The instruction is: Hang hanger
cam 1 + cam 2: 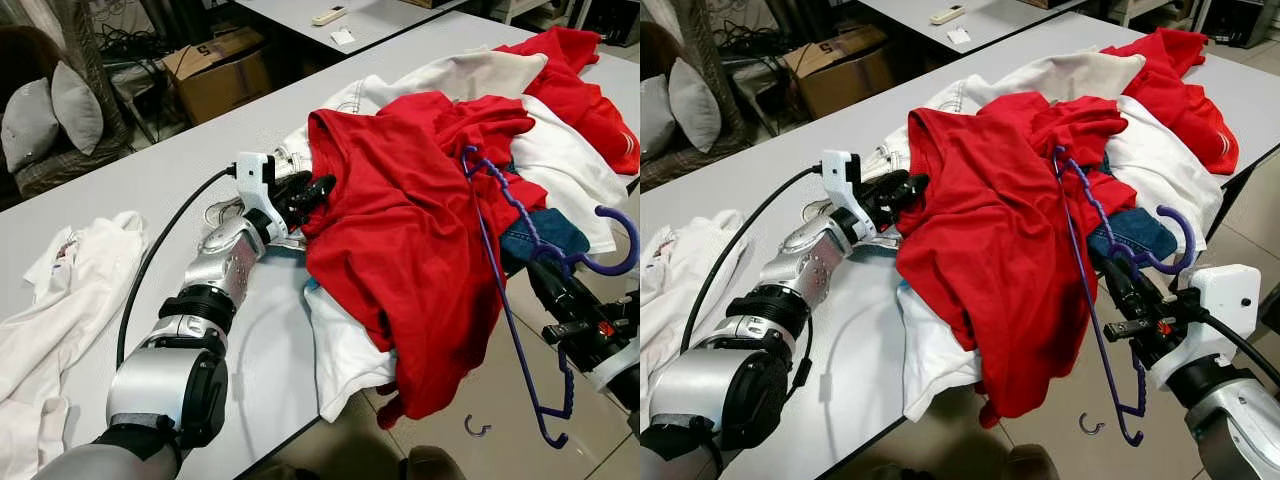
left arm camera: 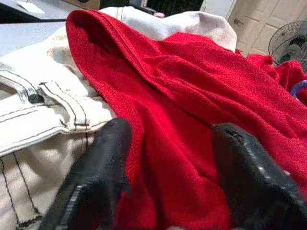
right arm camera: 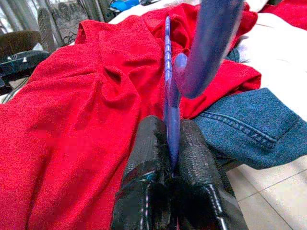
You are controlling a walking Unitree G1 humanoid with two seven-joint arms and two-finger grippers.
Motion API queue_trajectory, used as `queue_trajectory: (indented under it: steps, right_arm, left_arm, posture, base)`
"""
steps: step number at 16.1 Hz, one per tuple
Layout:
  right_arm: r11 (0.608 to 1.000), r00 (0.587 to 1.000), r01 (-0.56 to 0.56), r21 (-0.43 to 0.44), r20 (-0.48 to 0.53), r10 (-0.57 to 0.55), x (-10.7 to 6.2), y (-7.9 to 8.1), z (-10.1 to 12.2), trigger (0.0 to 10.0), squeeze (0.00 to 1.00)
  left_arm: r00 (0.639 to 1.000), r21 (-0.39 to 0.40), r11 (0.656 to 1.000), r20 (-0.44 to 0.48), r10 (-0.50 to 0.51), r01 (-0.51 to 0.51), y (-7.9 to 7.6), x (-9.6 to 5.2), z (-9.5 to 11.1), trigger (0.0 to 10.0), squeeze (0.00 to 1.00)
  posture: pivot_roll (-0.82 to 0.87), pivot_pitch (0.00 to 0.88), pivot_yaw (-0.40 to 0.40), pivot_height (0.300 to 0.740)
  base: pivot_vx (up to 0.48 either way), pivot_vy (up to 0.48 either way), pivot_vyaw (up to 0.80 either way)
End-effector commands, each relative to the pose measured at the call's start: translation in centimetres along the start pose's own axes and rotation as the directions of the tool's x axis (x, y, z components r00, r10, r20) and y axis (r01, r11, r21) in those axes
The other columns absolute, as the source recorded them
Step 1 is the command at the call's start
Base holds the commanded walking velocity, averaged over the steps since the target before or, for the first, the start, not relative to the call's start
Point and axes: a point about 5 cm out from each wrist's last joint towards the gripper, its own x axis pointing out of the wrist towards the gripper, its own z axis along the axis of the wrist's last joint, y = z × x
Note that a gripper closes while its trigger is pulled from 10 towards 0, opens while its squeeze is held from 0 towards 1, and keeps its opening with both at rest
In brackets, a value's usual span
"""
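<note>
Right hand point(image 1: 1132, 290) was clamped on the purple hanger point(image 1: 510, 300), fingers point(image 3: 148, 158) pressed together on the thin plastic just below the hook, at the right edge of the tabletop point(image 1: 180, 170). The hanger hung past that edge over the floor point(image 1: 500, 390), its hook curling up to the right, its far shoulder resting against the red shirt point(image 1: 400, 240). That shirt lay on top of a clothes pile in the middle of the tabletop and draped over the near edge. Left hand point(image 1: 308, 195) was on the tabletop at the left side of the pile, fingers point(image 2: 100, 167) apart, one either side of a fold of the red shirt, not pinched shut on it. Cream trousers point(image 2: 38, 110) lay just beside that hand, under the red cloth. White shirt point(image 1: 345, 350) under the red one hung off the near edge. Blue denim point(image 1: 540, 235) sat just beside the hanger at the right edge. More red cloth point(image 1: 570, 80) and white cloth point(image 1: 460, 75) at the far side of the pile. A separate white garment point(image 1: 60, 300) lay at the near left of the tabletop, well apart from the pile. A small metal hook point(image 1: 477, 428) lay on the floor near the hanger's lower end. Cardboard box point(image 1: 215, 70) and grey cushions point(image 1: 50, 115) were far left, beyond the tabletop.
</note>
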Motion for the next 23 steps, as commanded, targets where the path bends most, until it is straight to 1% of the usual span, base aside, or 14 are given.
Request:
queue_trajectory:
  steps: [1,3,5,6,7,8,9,12,14,16,20,21,22,23]
  right_arm:
    - [1.0,1.0,-0.026,0.0,0.008,0.026,0.1,0.3,0.0,10.0,0.0]
    - [1.0,1.0,-0.025,0.0,0.009,0.025,0.1,0.4,0.0,10.0,0.0]
    - [1.0,1.0,-0.03,0.0,0.007,0.03,0.1,0.6,-0.1,10.0,0.0]
    - [1.0,1.0,-0.031,0.0,0.007,0.031,0.1,0.6,-0.1,10.0,0.0]
    - [1.0,0.999,-0.031,0.002,0.008,0.031,0.0,0.7,-0.1,10.0,0.0]
    - [0.999,0.999,-0.032,0.002,0.011,0.032,0.0,0.7,-0.1,10.0,0.0]
    - [1.0,0.999,-0.031,0.002,0.012,0.031,0.1,0.8,-0.1,10.0,0.0]
    - [0.999,0.999,-0.037,0.009,0.009,0.036,0.2,1.0,-0.3,10.0,0.0]
    - [0.999,0.999,-0.039,0.011,0.008,0.039,0.3,0.9,-0.3,10.0,0.0]
    - [0.999,0.999,-0.034,0.005,0.007,0.034,0.6,0.8,-0.3,10.0,0.0]
    - [0.999,0.999,-0.036,0.006,0.009,0.036,0.6,1.0,-0.3,10.0,0.0]
    - [1.0,1.0,-0.022,0.008,0.01,0.022,0.5,0.9,-0.4,10.0,0.0]
    - [1.0,1.0,0.01,0.01,0.02,-0.01,0.5,0.7,-0.3,10.0,0.0]
    - [1.0,1.0,0.014,0.014,0.025,-0.015,0.5,0.6,-0.3,10.0,0.0]
  left_arm:
    - [1.0,0.027,1.0,-0.021,-0.001,0.001,0.4,-0.3,0.0,10.0,1.0]
    - [0.998,0.045,0.999,-0.066,0.015,-0.012,0.4,-0.3,-0.6,10.0,1.0]
    - [0.984,0.089,0.995,-0.164,0.062,-0.048,0.7,-0.5,-1.7,10.0,1.0]
    - [0.981,0.091,0.995,-0.185,0.063,-0.047,0.7,-0.5,-1.9,10.0,0.0]
    - [0.974,0.097,0.995,-0.22,0.059,-0.038,0.6,-0.6,-2.3,10.0,0.0]
    - [0.975,0.082,0.997,-0.223,0.028,-0.01,0.4,-0.6,-2.4,10.0,0.0]
    - [0.977,0.083,0.997,-0.214,0.023,-0.005,0.4,-0.5,-2.2,0.0,0.0]
    - [0.981,0.073,0.997,-0.192,0.011,0.003,0.4,-0.4,-1.9,0.0,0.0]
    - [0.985,0.081,0.997,-0.171,0.033,-0.02,0.5,-0.4,-1.7,0.0,0.0]
    - [0.989,0.067,0.997,-0.144,0.036,-0.027,0.6,-0.6,-1.6,0.0,0.0]
    - [0.994,0.055,0.998,-0.11,0.01,-0.004,0.4,-0.6,-1.5,0.0,0.0]
    - [0.996,0.052,0.999,-0.086,0.006,-0.002,0.3,-0.5,-1.3,0.0,0.0]
    - [0.999,0.047,0.999,-0.034,0.005,-0.003,0.3,-0.5,-0.8,0.0,0.0]
    - [1.0,0.046,0.999,-0.028,0.004,-0.003,0.3,-0.5,-0.6,0.0,0.0]
  posture:
    - [-0.38,0.0,0.169,0.74]
    - [-0.38,0.0,0.175,0.74]
    - [-0.39,0.0,0.181,0.74]
    - [-0.39,0.0,0.183,0.74]
    - [-0.39,0.0,0.184,0.74]
    - [-0.39,0.0,0.186,0.74]
    - [-0.39,0.0,0.186,0.74]
    - [-0.37,0.0,0.178,0.74]
    - [-0.36,0.0,0.173,0.74]
    - [-0.36,0.0,0.168,0.74]
    - [-0.36,0.0,0.171,0.74]
    - [-0.36,0.0,0.17,0.74]
    - [-0.35,0.0,0.168,0.74]
    - [-0.35,0.0,0.168,0.74]
  base:
    - [0.0,0.0,0.0]
    - [0.0,0.0,0.0]
    - [0.0,0.0,0.0]
    - [0.0,0.0,0.0]
    - [0.0,0.0,0.0]
    - [0.0,0.0,0.0]
    - [0.0,0.0,0.0]
    - [0.0,0.0,0.0]
    - [0.0,0.0,0.0]
    - [0.0,0.0,0.0]
    - [0.0,0.0,0.0]
    - [0.0,0.0,0.0]
    - [0.0,0.0,0.0]
    - [0.0,0.0,0.0]
